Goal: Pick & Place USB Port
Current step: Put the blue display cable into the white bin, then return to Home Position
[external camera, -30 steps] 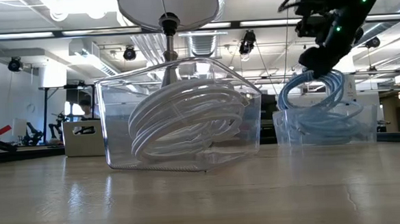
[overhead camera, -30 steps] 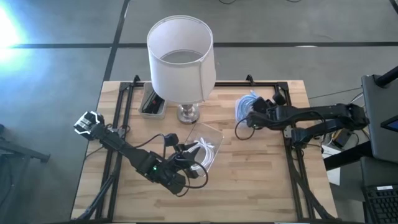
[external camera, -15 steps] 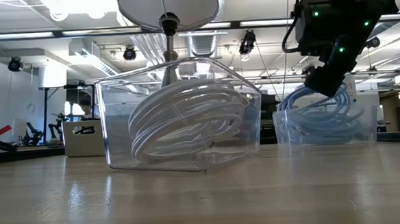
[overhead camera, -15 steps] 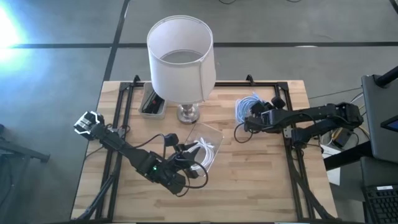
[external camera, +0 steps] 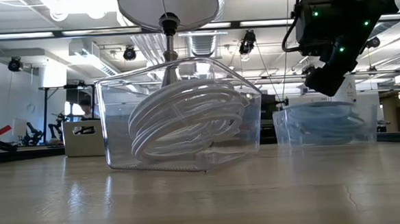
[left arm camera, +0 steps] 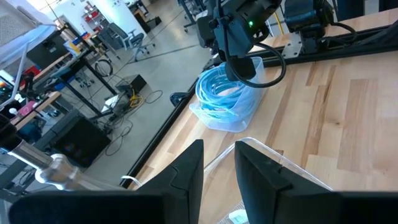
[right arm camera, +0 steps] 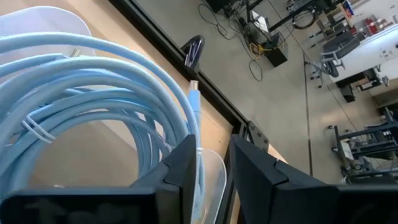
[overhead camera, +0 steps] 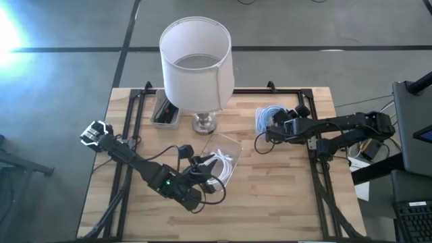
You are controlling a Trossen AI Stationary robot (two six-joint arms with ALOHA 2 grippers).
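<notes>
From above, the right arm reaches in from the right edge of the wooden surface point(overhead camera: 283, 196), its right claw point(overhead camera: 272, 129) just beside the coiled blue cable point(overhead camera: 264, 115) in the far-right clear tub. The left arm stretches diagonally from the left edge — its left claw point(overhead camera: 202, 169) at the near clear bin point(overhead camera: 226, 145) of white cable, in front of the lamp point(overhead camera: 196, 54).

At surface level, the right claw point(external camera: 324, 86) hangs above the blue cable point(external camera: 324, 116), apart from it.

Each wrist view shows fingers parted by a narrow gap, nothing between them — the left claw point(left arm camera: 219, 165), the right claw point(right arm camera: 212, 163).
</notes>
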